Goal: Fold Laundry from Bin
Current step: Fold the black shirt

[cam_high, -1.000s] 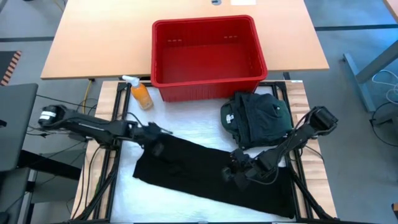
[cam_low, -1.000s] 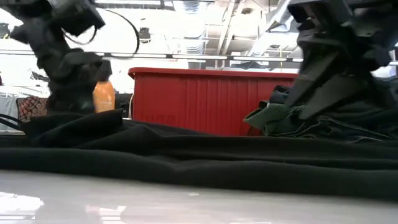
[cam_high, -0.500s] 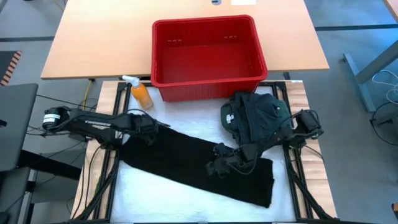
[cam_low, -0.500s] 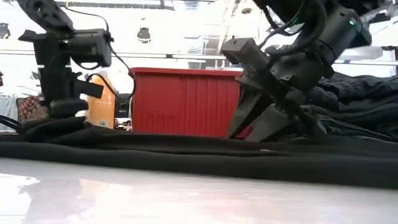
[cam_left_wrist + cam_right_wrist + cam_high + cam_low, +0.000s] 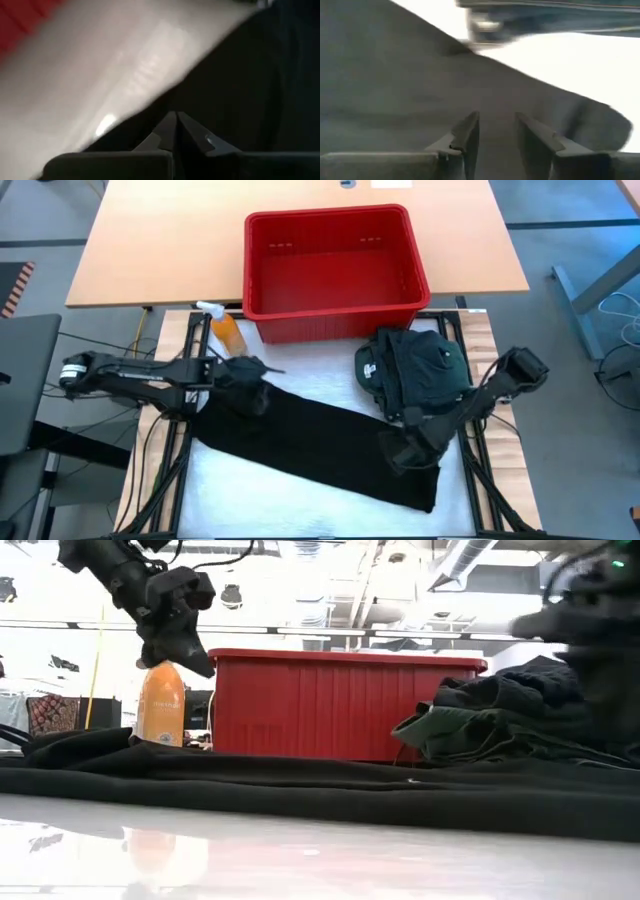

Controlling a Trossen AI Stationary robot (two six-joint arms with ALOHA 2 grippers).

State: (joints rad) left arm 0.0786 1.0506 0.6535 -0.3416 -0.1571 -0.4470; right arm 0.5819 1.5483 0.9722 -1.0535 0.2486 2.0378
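Observation:
A black garment (image 5: 310, 445) lies flat in a long band across the white table cover, also showing in the low view (image 5: 300, 790). A pile of dark green and black laundry (image 5: 420, 370), with a small pale label (image 5: 368, 368), sits at the far right beside the red bin (image 5: 335, 315), which looks empty. My left gripper (image 5: 252, 373) is shut and raised above the garment's far left corner (image 5: 188, 650). My right gripper (image 5: 397, 452) is open above the garment's right end (image 5: 495, 130) and is blurred in the low view.
An orange spray bottle (image 5: 227, 330) stands at the bin's left front corner, close behind my left gripper. The bin stands across the table's far edge, with a wooden desk (image 5: 160, 250) behind it. White cover shows along the near edge (image 5: 280, 505).
My left gripper has risen off the black garment's far left corner. My right gripper went toward the table's left over the garment, then back right and up. The garment has shifted left, and its right end now stops short of the table's near right corner.

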